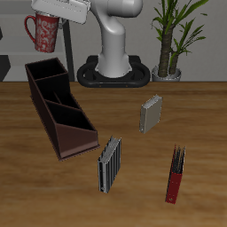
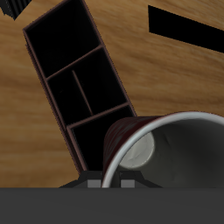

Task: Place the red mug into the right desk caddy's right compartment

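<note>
Overhead, the gripper hangs well above the counter, its fingers clamped on the rim of the red mug, which is in the air with its handle pointing away from the robot's base. Directly below lies the right desk caddy, its squarish right compartment nearest the mug. Farther out stand a black-and-grey striped book, a plain beige-grey book and a slim red book. No writing can be read on anything.

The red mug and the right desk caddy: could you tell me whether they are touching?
Apart. The exterior view shows the red mug held up by the gripper, with a plain gap above the right desk caddy.
</note>
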### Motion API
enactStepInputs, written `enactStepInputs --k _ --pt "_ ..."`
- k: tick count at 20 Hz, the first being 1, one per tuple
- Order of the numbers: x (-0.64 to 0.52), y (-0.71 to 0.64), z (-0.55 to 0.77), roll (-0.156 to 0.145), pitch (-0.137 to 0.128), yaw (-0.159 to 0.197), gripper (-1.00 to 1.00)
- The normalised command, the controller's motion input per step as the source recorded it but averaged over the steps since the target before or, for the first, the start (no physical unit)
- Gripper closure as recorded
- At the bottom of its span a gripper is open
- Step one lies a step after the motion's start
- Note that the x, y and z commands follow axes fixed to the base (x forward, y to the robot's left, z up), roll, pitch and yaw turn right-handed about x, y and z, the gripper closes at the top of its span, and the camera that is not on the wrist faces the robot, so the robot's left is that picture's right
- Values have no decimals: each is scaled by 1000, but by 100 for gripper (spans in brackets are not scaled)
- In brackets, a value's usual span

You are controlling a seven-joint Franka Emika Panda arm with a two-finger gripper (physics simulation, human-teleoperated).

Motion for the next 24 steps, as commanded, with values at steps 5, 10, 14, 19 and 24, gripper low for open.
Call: enactStepInputs --k 5,10,14,19,24 --pt "71 37 -165 9 -1 -24 100" --pt "162 -68 -180 -6 -1 -27 100" --pt "30 -25 -129 -26 -6 -19 100" --pt "-141 -34 -238 20 14 -23 100" --pt "-159 -10 -114 17 -9 0 100"
